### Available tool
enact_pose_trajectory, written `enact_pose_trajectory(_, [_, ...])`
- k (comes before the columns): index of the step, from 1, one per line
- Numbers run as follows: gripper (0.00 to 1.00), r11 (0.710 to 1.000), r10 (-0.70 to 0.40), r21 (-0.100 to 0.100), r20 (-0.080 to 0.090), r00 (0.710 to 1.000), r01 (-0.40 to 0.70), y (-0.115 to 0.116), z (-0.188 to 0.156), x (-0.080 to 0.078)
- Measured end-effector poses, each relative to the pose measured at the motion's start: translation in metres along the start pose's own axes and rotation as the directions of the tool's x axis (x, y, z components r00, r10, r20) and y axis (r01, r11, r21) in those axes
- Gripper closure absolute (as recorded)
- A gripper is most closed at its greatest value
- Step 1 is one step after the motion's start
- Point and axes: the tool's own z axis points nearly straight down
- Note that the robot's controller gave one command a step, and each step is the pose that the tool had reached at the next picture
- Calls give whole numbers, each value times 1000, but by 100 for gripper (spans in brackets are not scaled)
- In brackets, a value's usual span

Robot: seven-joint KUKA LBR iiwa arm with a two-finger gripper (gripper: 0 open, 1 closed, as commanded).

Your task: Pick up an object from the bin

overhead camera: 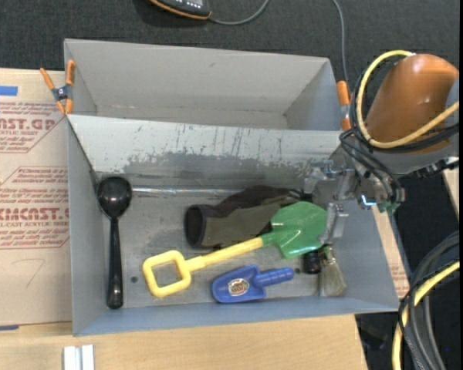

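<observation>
The toy shovel (233, 250), yellow handle and green blade, lies diagonally, blade toward the right wall of the grey metal bin (216, 91). The gripper (333, 220) hangs at the blade's right edge near that wall; open or closed, I cannot tell.

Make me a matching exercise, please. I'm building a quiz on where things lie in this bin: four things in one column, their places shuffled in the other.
Things
1. black ladle
2. toy shovel with green blade and yellow handle
3. blue scoop
4. small brush

Places
A. lower right corner of the bin
B. lengthwise along the left wall
C. slanting across the middle
D. near the view's lower wall, just under the yellow handle

Pairs: 1-B, 2-C, 3-D, 4-A
</observation>
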Motion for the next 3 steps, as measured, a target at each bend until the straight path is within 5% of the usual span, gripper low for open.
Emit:
enact_pose_trajectory(1, [0,1000,0,0,0,1000,0,0,0,0])
enact_pose_trajectory(2, [0,981,-194,2,6,981,194,-9,-11,-36])
enact_pose_trajectory(3, [0,991,-131,-4,-8,991,131,13,82,33])
